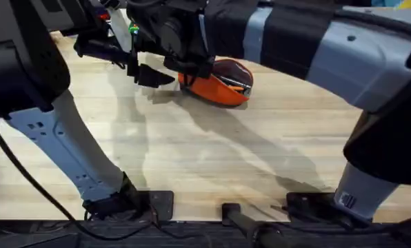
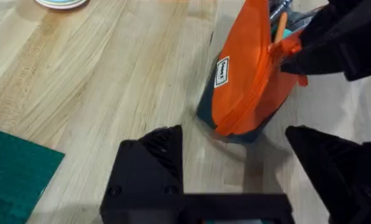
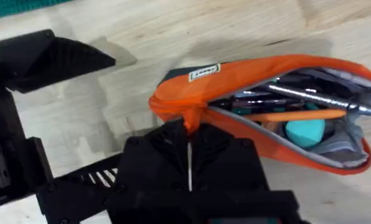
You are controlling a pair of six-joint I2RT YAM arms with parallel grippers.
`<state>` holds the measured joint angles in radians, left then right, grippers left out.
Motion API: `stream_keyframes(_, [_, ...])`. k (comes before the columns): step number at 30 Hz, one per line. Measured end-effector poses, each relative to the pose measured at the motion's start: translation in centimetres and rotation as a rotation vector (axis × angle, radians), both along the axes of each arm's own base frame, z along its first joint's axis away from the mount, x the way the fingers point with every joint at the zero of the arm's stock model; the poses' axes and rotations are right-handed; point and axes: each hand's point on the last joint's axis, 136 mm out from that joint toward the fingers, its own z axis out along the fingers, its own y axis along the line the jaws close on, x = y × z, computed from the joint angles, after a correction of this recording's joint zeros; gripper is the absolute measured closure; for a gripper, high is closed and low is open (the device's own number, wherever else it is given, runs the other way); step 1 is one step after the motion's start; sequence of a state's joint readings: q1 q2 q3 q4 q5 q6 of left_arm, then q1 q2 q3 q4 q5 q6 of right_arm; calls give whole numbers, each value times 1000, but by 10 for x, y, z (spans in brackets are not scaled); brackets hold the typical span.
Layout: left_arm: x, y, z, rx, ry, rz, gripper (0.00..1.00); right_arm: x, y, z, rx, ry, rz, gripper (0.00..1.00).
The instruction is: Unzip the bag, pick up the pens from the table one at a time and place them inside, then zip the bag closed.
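Note:
The orange bag (image 1: 223, 84) lies on the table (image 1: 226, 158) at the far middle, its zipper open. Inside it, in the right wrist view, lie a silvery pen (image 3: 322, 99) and an orange pen (image 3: 297, 115) among darker pens and a teal lump (image 3: 305, 132). My right gripper (image 3: 189, 127) is shut on the orange zipper tab at the bag's (image 3: 235, 81) end, and it shows from the other side as the right gripper (image 2: 297, 53). My left gripper (image 2: 235, 140) stands open just short of the bag's (image 2: 248, 81) navy end, touching nothing.
A green cutting mat (image 2: 11, 168) lies on the table to the left of the bag. A white dish (image 2: 61, 2) sits further back. Both arms crowd the far middle; the near half of the tabletop holds nothing but shadows.

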<state>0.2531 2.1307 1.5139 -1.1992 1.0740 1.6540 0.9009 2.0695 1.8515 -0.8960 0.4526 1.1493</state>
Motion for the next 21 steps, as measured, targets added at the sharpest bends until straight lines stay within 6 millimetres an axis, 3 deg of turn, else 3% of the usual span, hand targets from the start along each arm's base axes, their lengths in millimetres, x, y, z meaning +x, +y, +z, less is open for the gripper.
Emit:
stream_keyframes(13, [3,-2,0,2,-22,-5,8,-1,-2,-1,-11,6,5,968])
stream_keyframes(21, [1,-21,0,2,-29,-56,7,-1,-2,-1,-11,7,5,967])
